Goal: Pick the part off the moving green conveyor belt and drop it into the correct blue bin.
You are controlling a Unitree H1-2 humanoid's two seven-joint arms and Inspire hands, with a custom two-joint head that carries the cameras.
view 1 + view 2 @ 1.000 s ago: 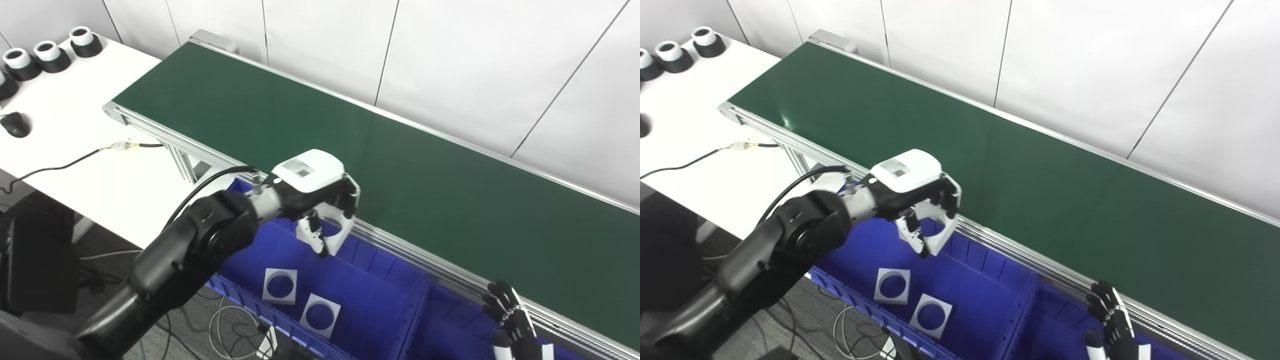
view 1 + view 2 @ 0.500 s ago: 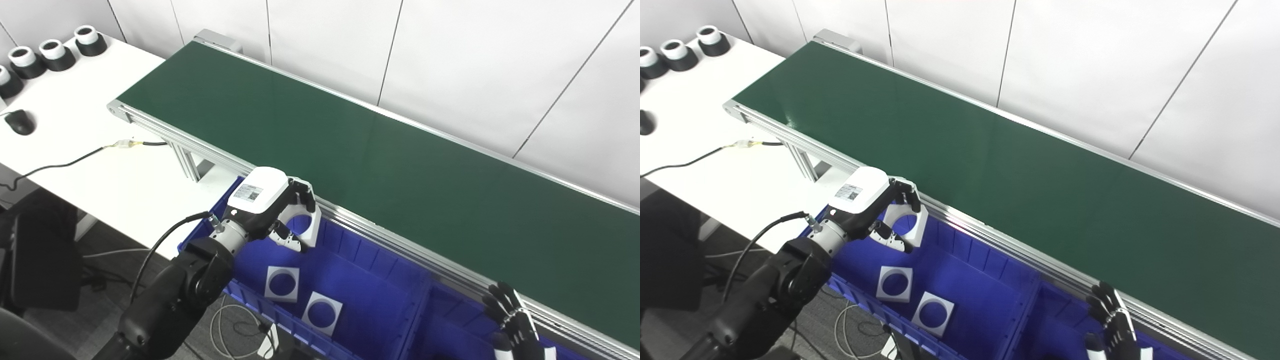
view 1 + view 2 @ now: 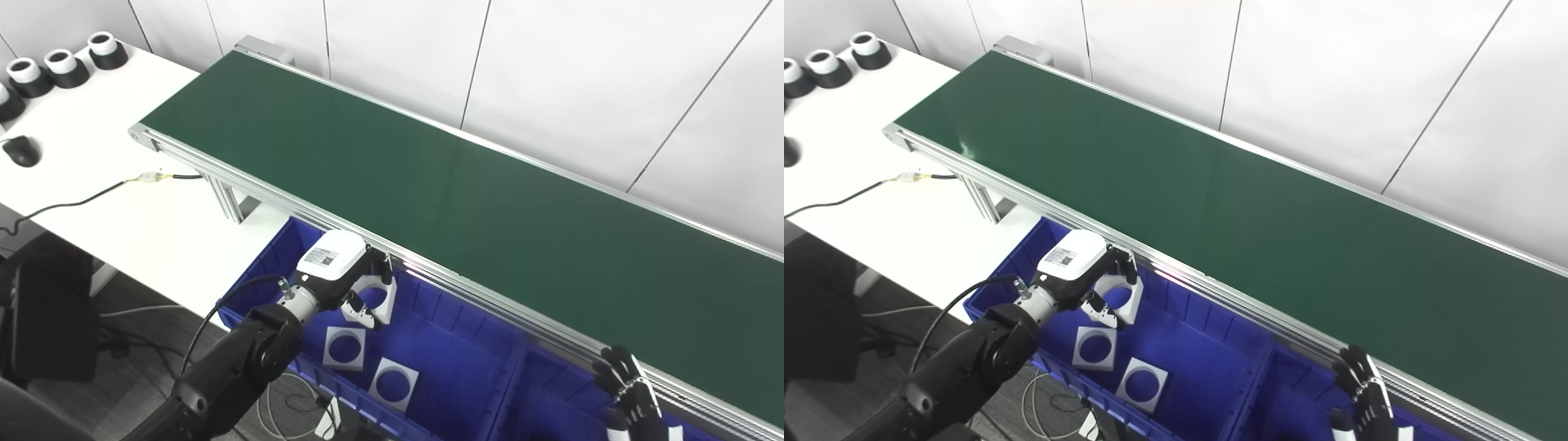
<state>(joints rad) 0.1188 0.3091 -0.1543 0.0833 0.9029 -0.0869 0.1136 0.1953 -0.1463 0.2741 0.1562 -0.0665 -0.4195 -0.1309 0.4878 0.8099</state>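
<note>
Left hand lowering a white part inside the blue bin, lower left of frame.
The left hand [image 3: 1084, 275] grips a white square part [image 3: 1122, 296] with a round hole; two like pieces [image 3: 1094, 348] lie below on the blue bin [image 3: 1206, 361] floor. The right hand [image 3: 1366, 398] shows at bottom right, fingers spread.

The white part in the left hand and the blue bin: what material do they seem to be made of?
The white part, held in the left hand, looks like matte plastic, possibly printed: flat, dull, with a round hole. The blue bin looks like moulded plastic: even saturated colour, ribbed walls.
</note>
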